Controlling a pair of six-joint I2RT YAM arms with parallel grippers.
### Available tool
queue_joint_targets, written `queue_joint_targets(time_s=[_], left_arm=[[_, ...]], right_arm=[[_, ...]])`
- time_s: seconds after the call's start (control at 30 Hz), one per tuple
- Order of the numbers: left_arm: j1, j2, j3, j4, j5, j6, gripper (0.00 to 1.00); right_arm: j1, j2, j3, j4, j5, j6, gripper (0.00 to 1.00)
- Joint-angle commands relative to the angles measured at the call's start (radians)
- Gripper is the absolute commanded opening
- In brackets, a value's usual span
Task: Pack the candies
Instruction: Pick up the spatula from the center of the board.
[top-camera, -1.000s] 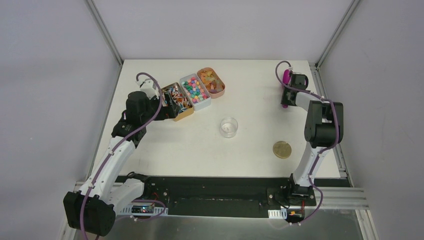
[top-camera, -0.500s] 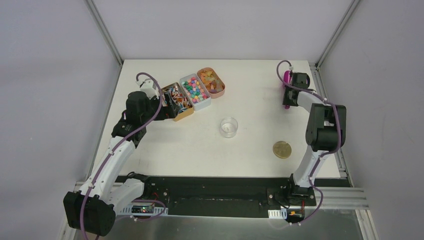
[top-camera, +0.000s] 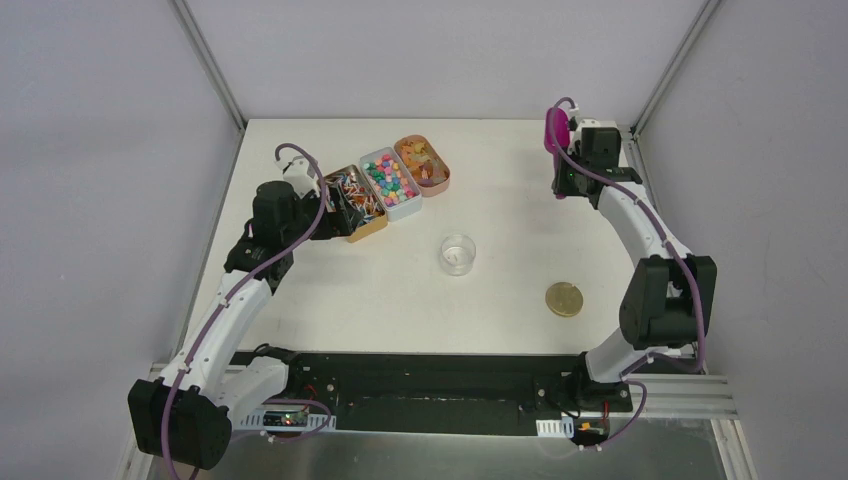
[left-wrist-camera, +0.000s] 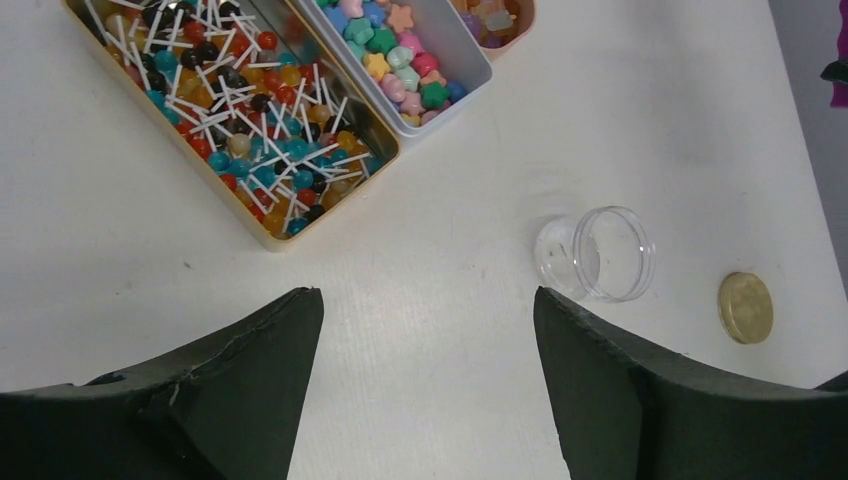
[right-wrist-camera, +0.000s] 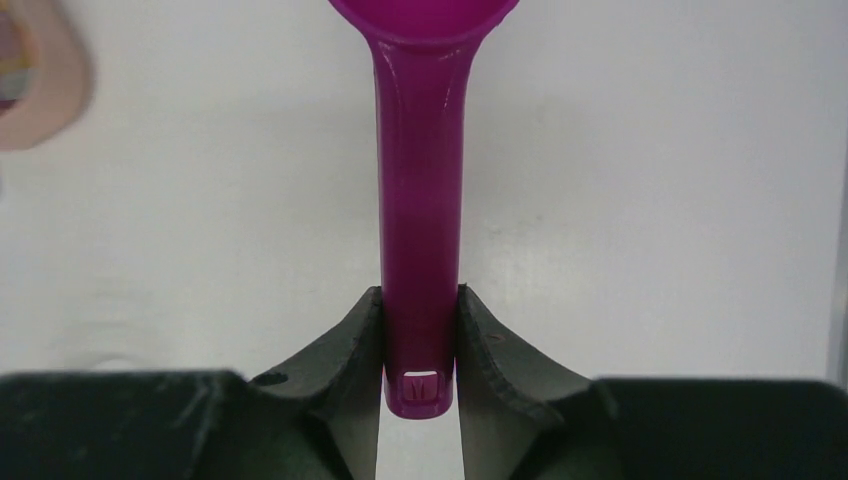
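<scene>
Clearly the right gripper (right-wrist-camera: 420, 345) is clamped on the handle of the magenta plastic scoop (right-wrist-camera: 420, 190). The scoop's long axis runs straight out from the jaws, bowl foremost. The tiny mixed-colour candies (left-wrist-camera: 240, 110) lie heaped in a gold rectangular tin (left-wrist-camera: 282, 240), well to the scoop's left across the white desk (top-camera: 500, 170). They are just ahead of the open, empty left gripper (left-wrist-camera: 430, 310), which is the nearer one. A clear round jar (left-wrist-camera: 595, 253) stands between.

Bright, even overhead light leaves the white worktop (top-camera: 520, 230) almost shadowless. The overhead and left wrist views are crisp, with the candies (left-wrist-camera: 240, 110) sharply resolved. In the right wrist view the purple scoop (right-wrist-camera: 420, 200) is sharp, while the pink tin (right-wrist-camera: 30, 70) at upper left smears into blur.
</scene>
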Motion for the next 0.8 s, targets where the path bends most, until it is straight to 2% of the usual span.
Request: queue_joint_targets(time_s=[0.0, 0.27, 0.6, 0.77], left_arm=[[0.004, 0.024, 0.052, 0.103, 0.115, -0.051, 0.78], [0.004, 0.171, 0.248, 0.137, 0.269, -0.152, 0.77], [0.004, 0.302, 0.426, 0.162, 0.363, -0.203, 0.78], [0.004, 0.326, 0.452, 0.162, 0.416, -0.210, 0.78]], right_arm=[[0.124, -0.156, -0.013, -0.009, -0.138, 0.007, 0.00], [0.367, -0.286, -0.083, -0.016, -0.272, 0.005, 0.00], [0.593, -0.364, -0.108, 0.005, -0.299, 0.013, 0.00], [0.717, -0.375, -0.116, 0.000, -0.223, 0.004, 0.00]])
